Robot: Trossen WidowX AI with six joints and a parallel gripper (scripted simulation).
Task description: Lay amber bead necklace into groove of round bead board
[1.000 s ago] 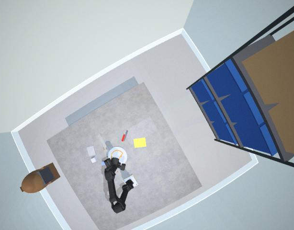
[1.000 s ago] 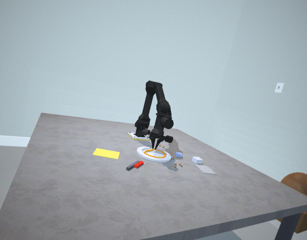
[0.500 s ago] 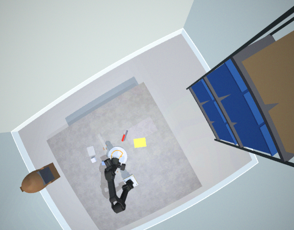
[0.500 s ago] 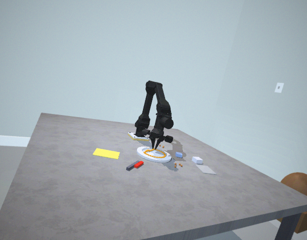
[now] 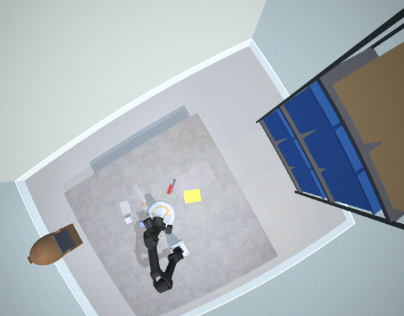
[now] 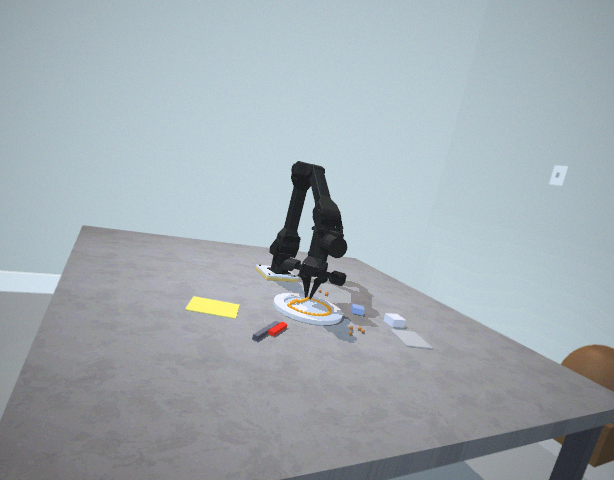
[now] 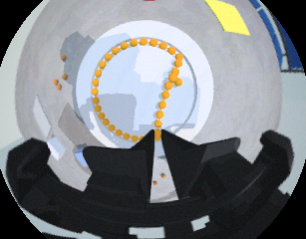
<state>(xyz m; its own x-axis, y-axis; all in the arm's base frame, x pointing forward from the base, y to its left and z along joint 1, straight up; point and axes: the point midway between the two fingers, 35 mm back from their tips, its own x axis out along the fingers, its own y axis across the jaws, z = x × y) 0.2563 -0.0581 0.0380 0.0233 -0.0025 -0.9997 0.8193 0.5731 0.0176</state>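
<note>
The round white bead board (image 5: 172, 212) (image 6: 280, 305) (image 7: 204, 90) lies on the table in front of the arm. The amber bead necklace (image 5: 160, 206) (image 6: 310, 313) (image 7: 95, 92) lies on it as a flattened loop. In the wrist view its left and top beads follow the thin groove line. Its right side cuts inward from the upper right down to the fingertips, with a small kink partway. My gripper (image 6: 308, 298) (image 7: 156, 131) is shut on a bead of the necklace at the board's near side, low over the board. The arm hides the fingertips in the top view.
Loose amber beads (image 6: 350, 328) (image 7: 65, 77) lie left of the board in the wrist view. Near the board are a blue block (image 6: 357, 309), a white block (image 6: 394, 320), a grey flat piece (image 6: 411, 338), a red block (image 5: 169, 189) (image 6: 278, 329), a dark bar (image 6: 265, 331) and a yellow sheet (image 5: 192, 195) (image 6: 212, 306).
</note>
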